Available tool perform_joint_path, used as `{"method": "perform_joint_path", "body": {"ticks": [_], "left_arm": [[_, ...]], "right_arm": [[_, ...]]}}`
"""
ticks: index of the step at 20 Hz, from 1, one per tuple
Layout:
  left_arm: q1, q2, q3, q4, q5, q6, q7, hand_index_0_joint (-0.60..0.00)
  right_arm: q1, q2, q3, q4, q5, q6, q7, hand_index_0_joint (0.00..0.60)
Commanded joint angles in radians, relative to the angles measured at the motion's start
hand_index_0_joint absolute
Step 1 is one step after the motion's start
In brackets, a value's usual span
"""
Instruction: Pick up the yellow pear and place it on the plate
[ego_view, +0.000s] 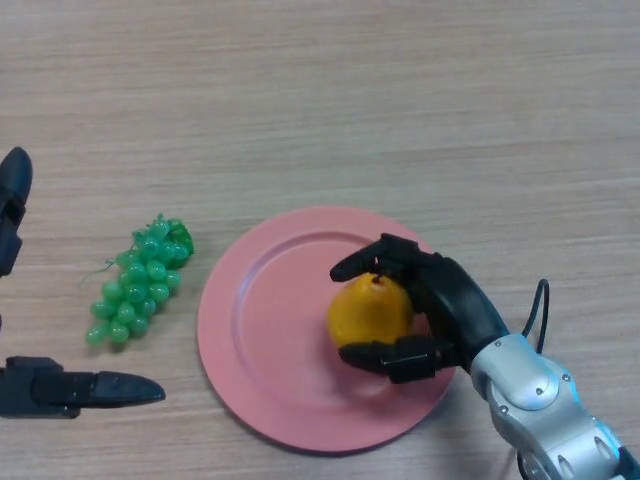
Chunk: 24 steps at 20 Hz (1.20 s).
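Sitting on the right half of the pink plate (270, 340), the yellow pear (368, 312) lies inside the right hand (440, 305), whose fingers and thumb curl round it from the right. The left hand (60, 388) rests with straight fingers near the table's (320, 90) left edge, beside green grapes (140, 280).

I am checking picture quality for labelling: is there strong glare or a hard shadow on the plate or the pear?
Head view: even, soft light; no strong glare on the plate; the pear shows only a faint sheen; the right hand throws just a weak shadow.
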Motion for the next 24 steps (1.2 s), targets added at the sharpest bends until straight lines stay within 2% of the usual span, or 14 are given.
{"method": "perform_joint_path", "body": {"ticks": [1, 5, 7, 8, 9, 10, 14, 17, 21, 23, 24], "left_arm": [[-0.006, 0.021, -0.001, -0.049, 0.017, -0.163, 0.044, 0.000], [-0.016, 0.021, -0.031, -0.040, 0.059, -0.153, 0.050, 0.000], [-0.019, 0.021, -0.041, -0.038, 0.068, -0.153, 0.055, 0.000], [-0.023, 0.021, -0.055, -0.038, 0.082, -0.151, 0.064, 0.000], [-0.030, 0.021, -0.071, -0.040, 0.098, -0.146, 0.075, 0.000], [-0.048, 0.021, -0.107, -0.056, 0.136, -0.121, 0.097, 0.000], [-0.042, 0.021, -0.130, -0.039, 0.173, -0.169, 0.129, 0.000], [-0.050, 0.021, -0.077, -0.013, 0.174, -0.168, 0.105, 0.000], [-0.065, 0.021, -0.055, 0.061, 0.162, -0.202, 0.076, 0.000], [-0.077, 0.021, -0.071, 0.103, 0.149, -0.217, 0.079, 0.000], [-0.086, 0.022, -0.087, 0.133, 0.151, -0.239, 0.095, 0.000]], "right_arm": [[-0.056, -0.002, -0.018, -0.029, 0.024, -0.115, -0.019, 0.600], [-0.053, -0.002, -0.004, -0.061, 0.011, -0.090, -0.001, 0.600], [-0.057, -0.002, -0.001, -0.057, 0.000, -0.112, 0.003, 0.400], [-0.056, -0.002, 0.003, -0.062, -0.007, -0.128, 0.007, 0.249], [-0.053, -0.002, 0.006, -0.078, -0.006, -0.126, 0.012, 0.150], [-0.041, -0.002, 0.004, -0.155, 0.012, -0.083, 0.027, 0.000], [-0.011, -0.002, -0.031, -0.310, 0.040, -0.028, 0.052, 0.000], [0.012, -0.002, -0.083, -0.424, 0.061, -0.008, 0.078, 0.000], [0.086, -0.002, -0.250, -0.648, 0.122, 0.126, 0.170, 0.000], [0.126, -0.003, -0.326, -0.760, 0.209, 0.186, 0.163, 0.000], [0.159, -0.017, -0.354, -0.825, 0.256, 0.212, 0.151, 0.000]]}}
